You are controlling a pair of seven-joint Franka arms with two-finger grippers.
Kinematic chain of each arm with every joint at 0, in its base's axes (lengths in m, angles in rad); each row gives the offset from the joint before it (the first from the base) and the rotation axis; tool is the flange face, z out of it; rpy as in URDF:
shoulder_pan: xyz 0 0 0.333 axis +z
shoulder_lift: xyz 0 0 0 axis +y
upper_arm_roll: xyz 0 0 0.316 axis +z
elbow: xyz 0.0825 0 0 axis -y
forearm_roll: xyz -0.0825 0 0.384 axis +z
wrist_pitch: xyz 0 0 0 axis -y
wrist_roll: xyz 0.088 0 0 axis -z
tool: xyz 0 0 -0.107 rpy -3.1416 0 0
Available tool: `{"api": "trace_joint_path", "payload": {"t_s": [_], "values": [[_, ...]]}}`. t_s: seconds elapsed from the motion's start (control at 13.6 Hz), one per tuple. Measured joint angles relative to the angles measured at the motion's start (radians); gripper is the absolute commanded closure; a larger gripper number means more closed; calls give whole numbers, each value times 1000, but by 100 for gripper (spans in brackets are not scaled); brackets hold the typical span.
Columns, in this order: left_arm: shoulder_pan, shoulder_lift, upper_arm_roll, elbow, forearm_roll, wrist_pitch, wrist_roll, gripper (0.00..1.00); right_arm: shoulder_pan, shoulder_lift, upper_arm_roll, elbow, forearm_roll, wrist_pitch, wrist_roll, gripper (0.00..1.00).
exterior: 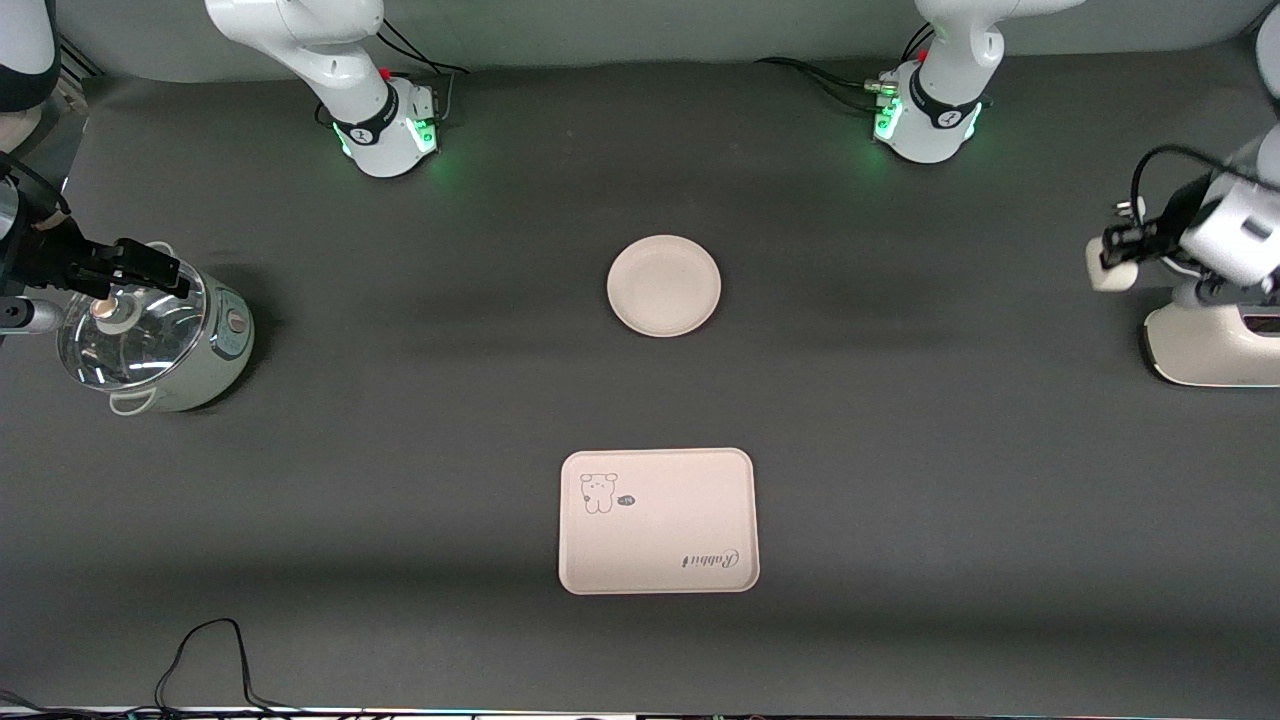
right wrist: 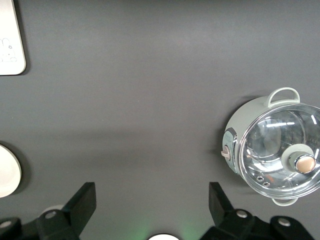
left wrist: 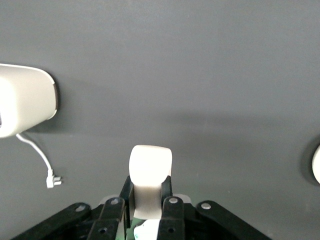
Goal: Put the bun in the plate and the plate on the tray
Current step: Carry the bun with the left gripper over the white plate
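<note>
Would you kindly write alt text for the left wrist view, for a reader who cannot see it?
The left claw holds the white bun between its fingers above dark grey table. A white appliance with a loose power cord sits at one edge, and a sliver of the plate shows at another.

A plain cream-white plate [exterior: 664, 285] and a cream-white tray [exterior: 657, 521] printed with a dark cartoon animal and script are seen on the dark grey table [exterior: 400, 480]; the bun [left wrist: 149, 172] is white.
</note>
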Motion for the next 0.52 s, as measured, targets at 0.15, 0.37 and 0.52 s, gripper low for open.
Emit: {"api": "trace_joint_path", "payload": {"t_s": [0.15, 0.37, 0.52], "values": [[-8, -36, -11, -2, -3, -21, -5, 76, 0, 0, 0, 0, 0, 0, 0, 0], [-36, -42, -120, -1, -25, -17, -169, 76, 0, 0, 0, 1, 0, 0, 0, 0], [-60, -19, -247, 8, -79, 2, -347, 76, 0, 0, 0, 1, 0, 0, 0, 0]]}}
